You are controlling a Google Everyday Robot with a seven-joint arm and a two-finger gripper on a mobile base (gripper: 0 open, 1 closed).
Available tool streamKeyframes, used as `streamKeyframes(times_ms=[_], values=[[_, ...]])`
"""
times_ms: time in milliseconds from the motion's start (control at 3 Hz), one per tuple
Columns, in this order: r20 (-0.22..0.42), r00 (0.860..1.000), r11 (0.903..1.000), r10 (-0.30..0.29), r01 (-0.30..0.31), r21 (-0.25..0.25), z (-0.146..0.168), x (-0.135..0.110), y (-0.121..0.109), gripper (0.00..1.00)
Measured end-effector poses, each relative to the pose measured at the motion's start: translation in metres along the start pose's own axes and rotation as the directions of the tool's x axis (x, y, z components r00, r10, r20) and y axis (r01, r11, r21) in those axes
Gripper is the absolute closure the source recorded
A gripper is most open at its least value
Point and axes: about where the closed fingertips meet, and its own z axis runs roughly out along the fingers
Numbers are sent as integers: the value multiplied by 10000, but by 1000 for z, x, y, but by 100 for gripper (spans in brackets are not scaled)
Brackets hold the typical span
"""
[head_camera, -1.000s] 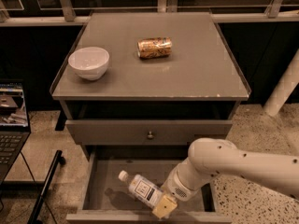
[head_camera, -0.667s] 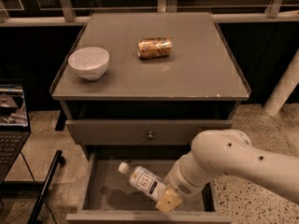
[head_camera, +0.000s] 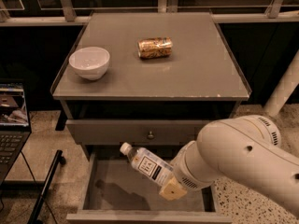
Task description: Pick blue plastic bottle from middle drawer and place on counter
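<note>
The blue plastic bottle [head_camera: 147, 164], clear with a white cap and white label, hangs tilted above the open middle drawer [head_camera: 112, 195], cap up and to the left. My gripper [head_camera: 169, 185] is shut on the bottle's lower end, over the drawer's right half; the white arm [head_camera: 238, 162] comes in from the right. The bottle casts a shadow on the drawer's grey floor. The counter [head_camera: 196, 73] is the flat grey cabinet top above.
A white bowl [head_camera: 89, 62] sits on the counter at the left and a gold-orange can [head_camera: 154, 47] lies near its middle. A shut drawer front with a round knob [head_camera: 150, 135] is just above the bottle. A laptop [head_camera: 10, 120] stands at the left.
My gripper has lifted the bottle up out of the drawer; it now hangs higher, close to the shut drawer front, and the arm has risen with it.
</note>
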Motion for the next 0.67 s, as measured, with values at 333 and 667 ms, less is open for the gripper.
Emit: streamKeyframes(times_ms=[333,667], values=[[-1,10000,10000,-5,5,-3,0,0,0,100],[152,9985,9986,-519,519,57,-6,-5,-3,100]])
